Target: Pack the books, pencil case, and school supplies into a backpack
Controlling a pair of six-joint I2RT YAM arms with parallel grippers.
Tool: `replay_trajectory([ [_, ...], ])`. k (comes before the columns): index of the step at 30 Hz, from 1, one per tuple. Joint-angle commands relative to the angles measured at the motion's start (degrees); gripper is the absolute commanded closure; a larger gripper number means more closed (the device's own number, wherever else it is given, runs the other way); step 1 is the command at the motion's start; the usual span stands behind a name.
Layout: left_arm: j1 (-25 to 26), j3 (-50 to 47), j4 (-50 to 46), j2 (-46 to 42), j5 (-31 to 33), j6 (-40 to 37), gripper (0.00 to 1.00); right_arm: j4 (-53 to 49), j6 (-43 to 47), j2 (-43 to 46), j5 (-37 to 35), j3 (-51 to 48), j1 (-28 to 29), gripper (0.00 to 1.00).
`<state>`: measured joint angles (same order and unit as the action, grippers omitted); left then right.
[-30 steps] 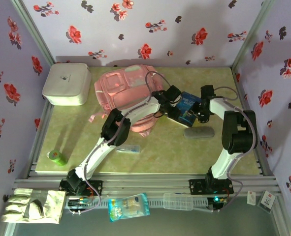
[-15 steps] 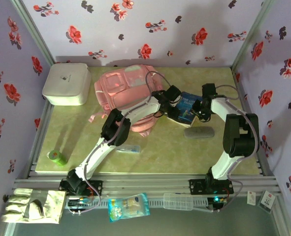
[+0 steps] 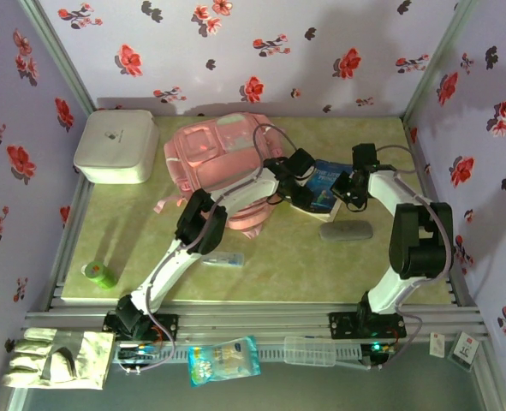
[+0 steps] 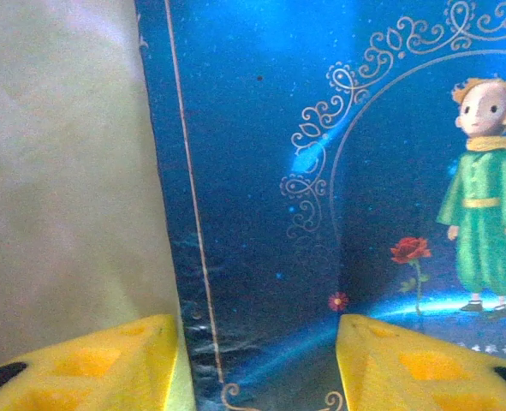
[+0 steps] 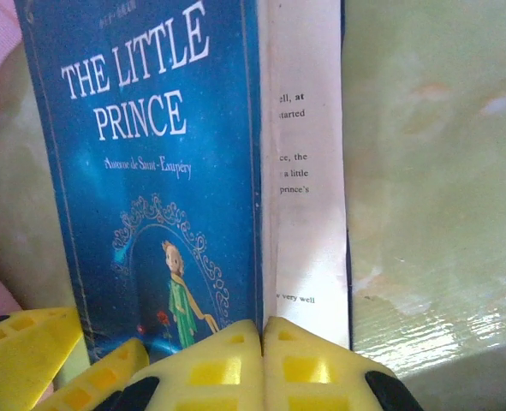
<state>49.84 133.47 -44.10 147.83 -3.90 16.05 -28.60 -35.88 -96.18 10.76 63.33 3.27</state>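
Pinching the cover edge of the blue book (image 5: 150, 171), the right end effector (image 5: 262, 332) is closed; the left end effector (image 4: 253, 347) stands part-open, straddling it.

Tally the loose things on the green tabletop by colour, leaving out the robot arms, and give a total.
White: 1, the box
Pink: 1, the backpack
Blue: 1, the book
Grey: 1, the pencil case
Green: 1, the roll
Clear: 1, the packet
Total: 6
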Motion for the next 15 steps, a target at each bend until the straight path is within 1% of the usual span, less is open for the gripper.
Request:
replay_trajectory([
  [1, -2.05, 0.39, -6.61, -5.51, -3.33, -0.53, 0.42, 4.02, 1.87, 2.43, 0.93, 0.02, 0.03, 1.00],
  [3, -3.37, 0.38, -5.47, -9.24, -5.59, 0.17, 0.38, 6.09, 2.16, 2.81, 3.69, 0.07, -0.27, 1.00],
  [7, -5.56, -1.56, -3.24, -15.82, -7.82, 1.53, 0.31, 10.03, 2.09, 4.25, 7.48, 0.49, -0.41, 1.00],
  [9, -6.91, -4.48, -1.50, -19.27, -8.33, 2.58, 0.25, 11.97, 1.58, 5.26, 8.62, 0.70, -0.45, 1.00],
  [12, -9.09, -9.59, 0.96, -23.93, -8.97, 4.89, 0.18, 14.66, 0.74, 6.83, 10.84, 1.46, -0.56, 1.00],
  [15, -11.83, -14.45, 3.63, -27.64, -12.81, 7.11, 0.13, 16.04, 0.10, 8.39, 12.79, 2.58, -0.55, 1.00],
])
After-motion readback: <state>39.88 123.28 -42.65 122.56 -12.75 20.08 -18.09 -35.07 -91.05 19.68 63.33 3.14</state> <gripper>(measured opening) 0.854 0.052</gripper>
